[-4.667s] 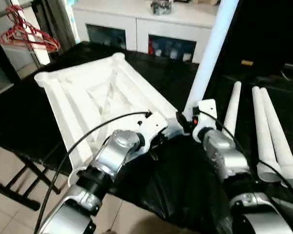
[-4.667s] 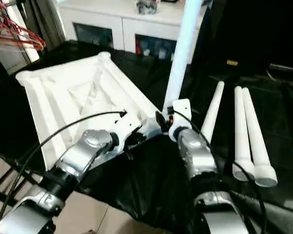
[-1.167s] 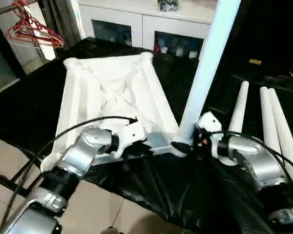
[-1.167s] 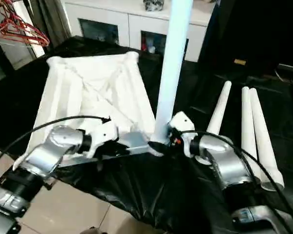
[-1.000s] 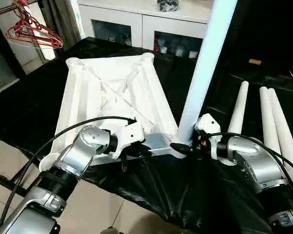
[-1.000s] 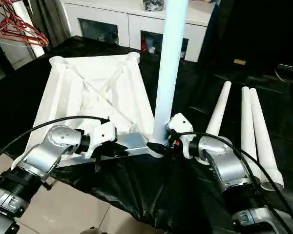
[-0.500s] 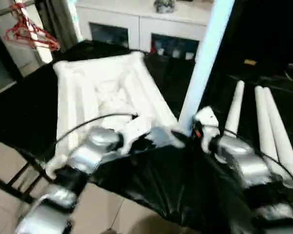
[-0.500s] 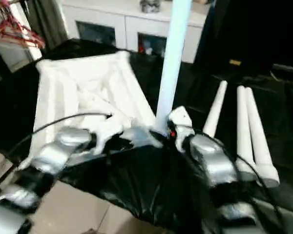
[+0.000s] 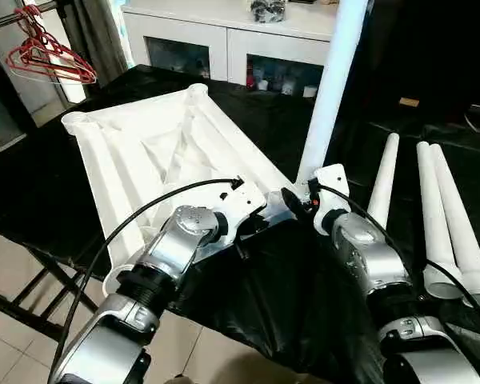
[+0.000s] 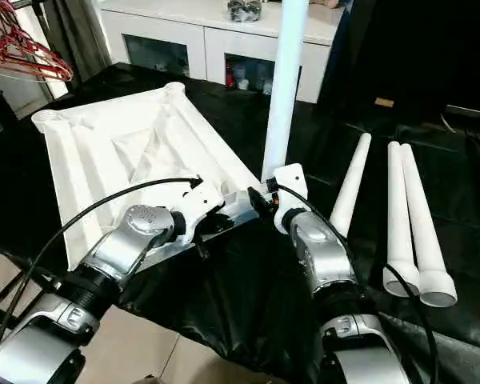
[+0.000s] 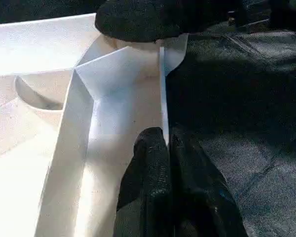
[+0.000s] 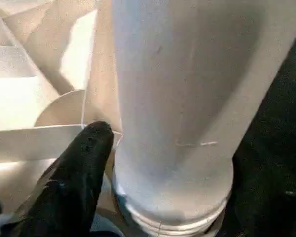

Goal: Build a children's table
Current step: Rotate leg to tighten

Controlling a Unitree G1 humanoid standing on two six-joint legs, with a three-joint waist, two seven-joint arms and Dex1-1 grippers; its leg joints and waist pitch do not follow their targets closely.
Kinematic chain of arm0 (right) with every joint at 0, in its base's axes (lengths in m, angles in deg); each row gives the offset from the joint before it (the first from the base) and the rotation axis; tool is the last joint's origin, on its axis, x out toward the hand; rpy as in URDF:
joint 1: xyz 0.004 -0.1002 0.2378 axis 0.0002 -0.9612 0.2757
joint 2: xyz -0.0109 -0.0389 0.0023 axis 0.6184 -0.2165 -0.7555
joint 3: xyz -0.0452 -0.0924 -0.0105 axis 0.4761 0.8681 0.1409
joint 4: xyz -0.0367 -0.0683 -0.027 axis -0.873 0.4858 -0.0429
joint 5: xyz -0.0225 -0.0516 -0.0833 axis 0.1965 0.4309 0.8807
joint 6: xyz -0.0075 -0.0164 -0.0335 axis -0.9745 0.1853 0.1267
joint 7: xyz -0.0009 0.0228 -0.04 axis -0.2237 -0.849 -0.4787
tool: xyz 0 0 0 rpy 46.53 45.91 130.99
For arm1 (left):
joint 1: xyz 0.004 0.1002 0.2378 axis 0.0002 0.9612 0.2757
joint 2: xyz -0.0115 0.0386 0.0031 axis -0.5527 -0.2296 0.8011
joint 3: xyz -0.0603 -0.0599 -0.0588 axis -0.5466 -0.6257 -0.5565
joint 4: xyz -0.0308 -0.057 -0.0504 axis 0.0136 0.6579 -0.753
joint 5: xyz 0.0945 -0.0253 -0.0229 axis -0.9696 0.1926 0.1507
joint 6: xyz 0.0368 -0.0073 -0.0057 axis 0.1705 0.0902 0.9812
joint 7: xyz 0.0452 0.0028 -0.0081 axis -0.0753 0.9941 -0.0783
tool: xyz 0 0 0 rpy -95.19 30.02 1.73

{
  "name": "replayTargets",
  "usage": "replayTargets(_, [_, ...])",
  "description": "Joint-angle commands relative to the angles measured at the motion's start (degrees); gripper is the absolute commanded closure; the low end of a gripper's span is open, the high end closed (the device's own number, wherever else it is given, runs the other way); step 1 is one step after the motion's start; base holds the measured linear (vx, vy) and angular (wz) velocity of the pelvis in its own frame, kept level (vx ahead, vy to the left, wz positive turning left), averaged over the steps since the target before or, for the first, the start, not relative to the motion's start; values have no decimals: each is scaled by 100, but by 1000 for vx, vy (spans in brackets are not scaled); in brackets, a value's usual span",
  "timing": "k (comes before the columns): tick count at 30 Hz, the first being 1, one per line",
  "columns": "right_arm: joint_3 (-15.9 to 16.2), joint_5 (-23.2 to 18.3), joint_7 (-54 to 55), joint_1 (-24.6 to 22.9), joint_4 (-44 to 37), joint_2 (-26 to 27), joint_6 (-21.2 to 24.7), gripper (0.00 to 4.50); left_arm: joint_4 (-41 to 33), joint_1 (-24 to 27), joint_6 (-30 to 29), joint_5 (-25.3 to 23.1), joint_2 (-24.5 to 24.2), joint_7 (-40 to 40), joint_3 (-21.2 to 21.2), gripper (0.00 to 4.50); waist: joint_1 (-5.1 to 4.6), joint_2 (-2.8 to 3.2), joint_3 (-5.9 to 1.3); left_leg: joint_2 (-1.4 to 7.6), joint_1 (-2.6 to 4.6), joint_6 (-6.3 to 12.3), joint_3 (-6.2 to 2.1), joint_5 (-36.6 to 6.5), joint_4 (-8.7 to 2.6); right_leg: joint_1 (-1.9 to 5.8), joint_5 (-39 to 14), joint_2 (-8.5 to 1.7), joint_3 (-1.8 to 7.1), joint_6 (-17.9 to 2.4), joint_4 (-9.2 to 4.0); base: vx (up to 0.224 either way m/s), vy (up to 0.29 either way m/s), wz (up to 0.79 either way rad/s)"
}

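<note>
Upturned tabletop point(image 9: 144, 152) on the black-draped table point(image 9: 288, 304), upright leg point(image 9: 328, 96) in its 4 o'clock corner socket. Left gripper point(image 11: 164, 143) jaws pinching the thin rim nearby; right gripper point(image 9: 300, 200) at the leg's base, grip impossible to tell. Risk: off-axis push, leg jammed half-seated. Ribbed collar at the leg's foot plain from the right wrist, lost from the head views.

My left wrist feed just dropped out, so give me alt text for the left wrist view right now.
The left gripper has its two black fingers pinched shut on the thin rim of the upturned white table top, near a corner. A short curved wall sits just inside the ribs, and black cloth lies outside the rim.
</note>
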Motion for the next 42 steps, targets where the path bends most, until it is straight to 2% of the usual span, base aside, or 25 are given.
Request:
replayTargets(1, [296, -111, -598, -9, 35, -7, -109, 69, -302, 21, 234, -12, -12, -250, 203, 450, 13, -2, -370, 241, 0, 191, -86, -1087, -431, 305, -1390, -479, 254, -1097, -466, 0, 0, 0])
replayTargets(5, [430, -155, -1357, -165, -283, -376, -158, 69, -518, 161, 379, 70, -270, -678, 226, 450, 17, -4, -395, 253, -20, 283, -85, -856, -407, 332, -877, -478, 251, -1230, -405, 0, 0, 0])
replayTargets(7, [497, -179, -1713, -244, -438, -564, -176, 69, -604, 202, 441, 124, -392, -883, 234, 450, 25, -13, -397, 258, -22, 399, -71, -708, -390, 335, -490, -460, 250, -1348, -370, 0, 0, 0])
replayTargets(10, [560, -208, -2132, -335, -617, -792, -205, 69, -698, 244, 477, 219, -531, -1129, 224, 450, 38, 6, -407, 263, -4, 462, -62, -634, -378, 321, -332, -458, 244, -1463, -349, 0, 0, 0])
replayTargets(15, [510, -300, -2599, -405, -811, -1107, -239, 69, -869, 317, 735, 416, -758, -1588, 198, 450, 36, -10, -401, 271, -28, 484, -65, -659, -376, 335, -341, -470, 239, -1496, -344, 0, 0, 0])
replayTargets(18, [671, -497, -3424, -606, -1237, -1529, -105, 69, -1006, 405, 841, 474, -1020, -2039, 254, 450, 85, -10, -396, 295, -18, 527, -63, -678, -375, 338, -435, -473, 244, -1442, -349, 0, 0, 0])
replayTargets(20, [742, -499, -3604, -675, -1366, -1660, -61, 69, -1064, 445, 843, 513, -1111, -2200, 269, 450, 105, -20, -392, 297, -16, 539, -58, -674, -375, 330, -459, -468, 239, -1430, -347, 0, 0, 0])
replayTargets(22, [767, -471, -3658, -696, -1395, -1708, -56, 69, -1099, 465, 844, 526, -1160, -2276, 274, 450, 118, -17, -388, 294, -17, 521, -55, -695, -376, 313, -592, -470, 235, -1423, -354, 0, 0, 0])
replayTargets(23, [819, -445, -3786, -741, -1455, -1784, -44, 69, -1140, 492, 848, 555, -1234, -2399, 279, 450, 130, -27, -381, 291, -8, 459, -53, -796, -379, 307, -819, -480, 239, -1393, -377, 0, 0, 0])
replayTargets(27, [906, -429, -3968, -813, -1586, -1886, -13, 69, -1159, 535, 910, 573, -1350, -2535, 277, 450, 136, -30, -387, 292, -12, 414, -59, -757, -383, 306, -858, -471, 239, -1330, -374, 0, 0, 0])
replayTargets(31, [951, -469, -4075, -859, -1721, -1938, 73, 105, -1171, 553, 921, 579, -1403, -2595, 267, 450, 145, -33, -395, 285, -24, 466, -56, -613, -370, 313, -642, -462, 234, -1356, -345, 0, 0, 0])
replayTargets(37, [985, -487, -4090, -892, -1766, -1885, 95, 163, -1179, 566, 903, 572, -1429, -2607, 256, 450, 150, -46, -400, 284, -22, 458, -57, -621, -365, 314, -685, -472, 231, -1362, -346, 0, 0, 0])
replayTargets(42, [953, -497, -3833, -984, -1750, -1704, 166, 174, -1094, 556, 809, 520, -1329, -2387, 222, 450, 150, -43, -402, 285, -24, 450, -59, -594, -365, 313, -699, -469, 231, -1335, -345, 0, 0, 0])
